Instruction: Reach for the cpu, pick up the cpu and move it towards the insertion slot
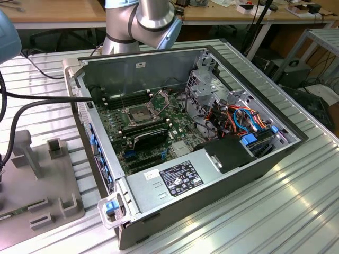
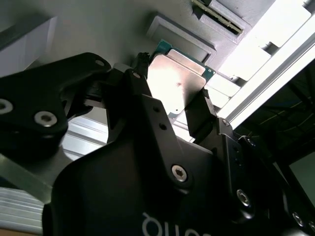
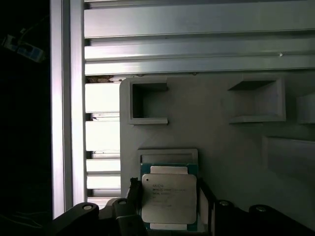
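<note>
The cpu [image 3: 169, 197] is a pale silver square chip on a green base, lying level over a raised square nest [image 3: 169, 154] on the grey fixture plate [image 3: 221, 137]. My gripper [image 3: 169, 191] straddles it, and its black fingers [image 3: 134, 195] press against two opposite edges of the chip. The second wrist view shows the same grip: the cpu [image 2: 174, 86] sits between the two fingers [image 2: 201, 105]. The insertion slot [image 1: 139, 114] is the square socket with a silvery frame on the motherboard inside the open case, its hinged plate [image 1: 161, 98] raised.
The open computer case [image 1: 249, 174] lies on a ribbed aluminium table [image 1: 296, 211]. Inside it are a black card [image 1: 151, 138], a power supply [image 1: 175, 182] and coloured cables [image 1: 238, 119]. The grey fixture [image 1: 42, 180] lies at the exterior view's left. The arm's base [image 1: 132, 26] stands behind the case.
</note>
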### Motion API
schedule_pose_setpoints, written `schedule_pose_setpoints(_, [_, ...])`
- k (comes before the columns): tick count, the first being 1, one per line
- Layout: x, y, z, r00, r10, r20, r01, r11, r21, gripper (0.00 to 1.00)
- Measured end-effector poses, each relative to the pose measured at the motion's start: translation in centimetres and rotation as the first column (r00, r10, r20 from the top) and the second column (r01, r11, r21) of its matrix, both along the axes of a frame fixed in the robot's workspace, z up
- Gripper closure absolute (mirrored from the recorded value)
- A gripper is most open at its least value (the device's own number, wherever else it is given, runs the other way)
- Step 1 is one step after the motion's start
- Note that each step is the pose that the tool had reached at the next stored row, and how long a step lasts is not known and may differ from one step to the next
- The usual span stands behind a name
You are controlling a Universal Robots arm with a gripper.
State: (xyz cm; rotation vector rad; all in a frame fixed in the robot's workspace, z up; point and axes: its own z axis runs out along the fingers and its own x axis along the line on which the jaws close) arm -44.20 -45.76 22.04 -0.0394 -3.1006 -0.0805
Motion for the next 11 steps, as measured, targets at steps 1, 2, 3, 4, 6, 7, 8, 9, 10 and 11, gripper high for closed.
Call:
schedule_pose_setpoints(1, [0.00, 0.00, 0.06, 1.0000, 0.000, 0.0001, 0.000, 1.0000, 0.0001, 0.45])
schedule_pose_setpoints(2, [0.00, 0.00, 0.08, 1.0000, 0.000, 0.0002, 0.000, 1.0000, 0.0001, 0.45])
schedule_pose_setpoints(3, [0.00, 0.00, 0.09, 1.0000, 0.000, 0.0001, 0.000, 1.0000, 0.0000, 0.45])
schedule_pose_setpoints(4, [0.00, 0.00, 0.09, 1.0000, 0.000, 0.0000, 0.000, 1.0000, 0.0000, 0.45])
schedule_pose_setpoints(6, [0.00, 0.00, 0.10, 1.0000, 0.000, 0.0000, 0.000, 1.0000, 0.0000, 0.45])
schedule_pose_setpoints(7, [0.00, 0.00, 0.10, 1.0000, 0.000, 0.0000, 0.000, 1.0000, 0.0000, 0.45])
schedule_pose_setpoints(8, [0.00, 0.00, 0.10, 1.0000, 0.000, 0.0000, 0.000, 1.0000, 0.0000, 0.45])
schedule_pose_setpoints(9, [0.00, 0.00, 0.11, 1.0000, 0.000, 0.0000, 0.000, 1.0000, 0.0000, 0.45])
schedule_pose_setpoints(10, [0.00, 0.00, 0.13, 1.0000, 0.000, 0.0000, 0.000, 1.0000, 0.0000, 0.45])
schedule_pose_setpoints(11, [0.00, -0.01, 0.21, 1.0000, 0.000, -0.0004, 0.000, 1.0000, -0.0002, 0.45])
